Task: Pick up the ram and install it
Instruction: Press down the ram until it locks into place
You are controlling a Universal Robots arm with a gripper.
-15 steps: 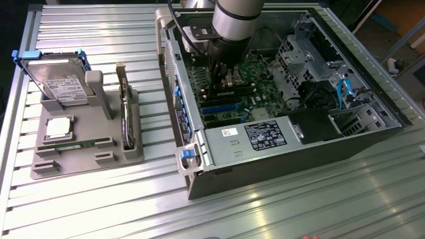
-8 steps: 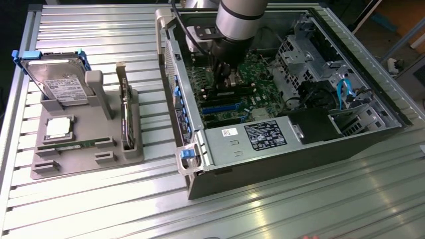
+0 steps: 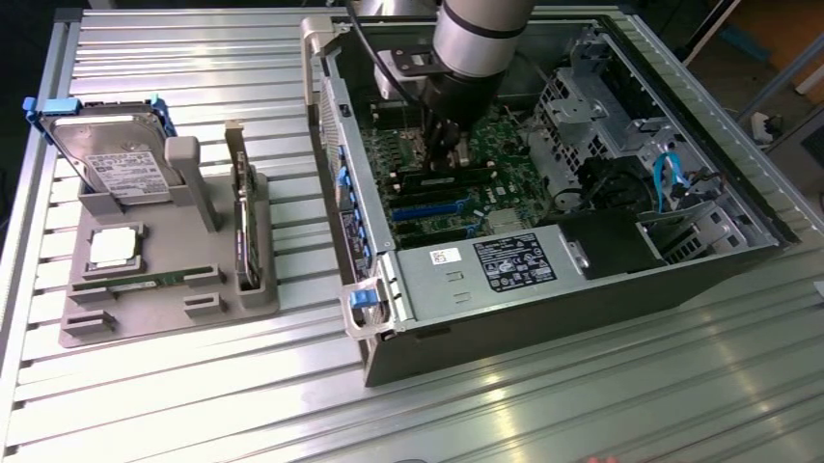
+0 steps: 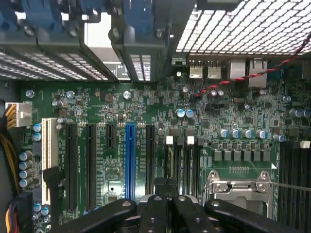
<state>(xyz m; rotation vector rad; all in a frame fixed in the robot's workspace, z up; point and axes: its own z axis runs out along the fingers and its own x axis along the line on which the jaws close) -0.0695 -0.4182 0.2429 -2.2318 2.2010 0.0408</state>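
Arm reaches down into the open computer case [image 3: 541,193], with its tool [image 3: 445,159] low over the green motherboard [image 3: 425,145]. The tool's black fingers [image 4: 160,208] are pressed together, fully closed, and their tips sit right at the memory slots [image 4: 177,160] beside the metal processor socket [image 4: 240,187]. A thin dark edge shows between the fingertips, but I cannot tell whether that is the ram or part of a slot. In the exterior view a long dark stick [image 3: 445,178] lies in the slot area just under the tool.

Out on the ribbed metal counter [image 3: 193,386], on the exterior view's left, a grey holder tray [image 3: 168,289] carries a hard drive [image 3: 116,159] leaning upright, a silver square chip [image 3: 114,246] and a dark card [image 3: 245,222] standing on edge. A narrow green strip [image 3: 135,282] lies in the tray's front groove.
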